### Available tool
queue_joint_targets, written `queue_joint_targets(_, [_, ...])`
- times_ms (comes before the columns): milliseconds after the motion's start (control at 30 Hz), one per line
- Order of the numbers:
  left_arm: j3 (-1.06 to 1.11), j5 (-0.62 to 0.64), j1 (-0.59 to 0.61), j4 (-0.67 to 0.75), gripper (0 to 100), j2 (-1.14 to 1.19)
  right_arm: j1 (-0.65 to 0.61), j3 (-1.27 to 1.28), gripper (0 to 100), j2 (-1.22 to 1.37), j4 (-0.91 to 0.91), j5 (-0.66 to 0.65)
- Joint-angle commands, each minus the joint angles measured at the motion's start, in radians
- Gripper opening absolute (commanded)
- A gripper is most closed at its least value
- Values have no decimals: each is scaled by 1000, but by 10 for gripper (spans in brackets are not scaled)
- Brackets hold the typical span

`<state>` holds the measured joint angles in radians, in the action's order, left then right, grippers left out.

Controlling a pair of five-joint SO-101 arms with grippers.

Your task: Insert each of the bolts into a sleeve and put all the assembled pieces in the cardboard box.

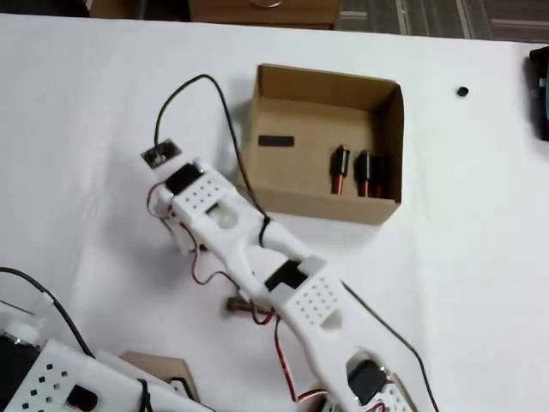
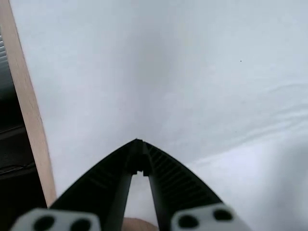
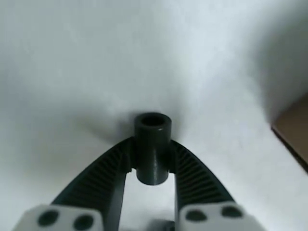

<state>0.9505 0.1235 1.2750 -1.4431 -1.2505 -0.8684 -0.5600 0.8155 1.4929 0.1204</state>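
My right gripper (image 3: 152, 155) is shut on an upright black sleeve (image 3: 153, 132) whose open bore faces up, just above the white table. In the high view the right arm (image 1: 257, 249) stretches from the near edge toward the left of the cardboard box (image 1: 283, 202). Its wrist hides the gripper there. A copper-coloured bolt (image 1: 239, 303) lies on the table, partly under that arm. Inside the box lie assembled pieces (image 1: 340, 169), black sleeves with copper bolts. My left gripper (image 2: 138, 145) is shut on nothing, over bare table.
A small black part (image 1: 463, 90) lies far right on the table. A corner of the box (image 3: 294, 131) is close beside the right gripper. The left arm (image 1: 51, 382) sits at the near left corner, a brown piece (image 1: 163, 369) beside it. The table's wooden edge (image 2: 26, 106) is near the left gripper.
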Motion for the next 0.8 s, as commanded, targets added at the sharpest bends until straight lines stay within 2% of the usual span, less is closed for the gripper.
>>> queue_joint_targets(0, [-15, 0, -69, -5, 22, -5, 7, -100, 20, -90, 96, 9])
queue_joint_targets(133, [-111, 31, -238, -95, 22, -3, 88, -233, 20, -214, 197, 9])
queue_joint_targets(233, [-243, 135, -382, -186, 23, 0, 170, -279, 20, -315, 234, 8])
queue_joint_targets(467, [-539, 318, -736, -267, 23, 15, 389, -284, 20, -568, 248, 8])
queue_joint_targets(700, [-673, 486, -1169, -334, 23, 256, 549, -282, 20, -634, 248, 8])
queue_joint_targets(767, [-697, 548, -1258, -334, 23, 336, 584, -282, 20, -641, 248, 8])
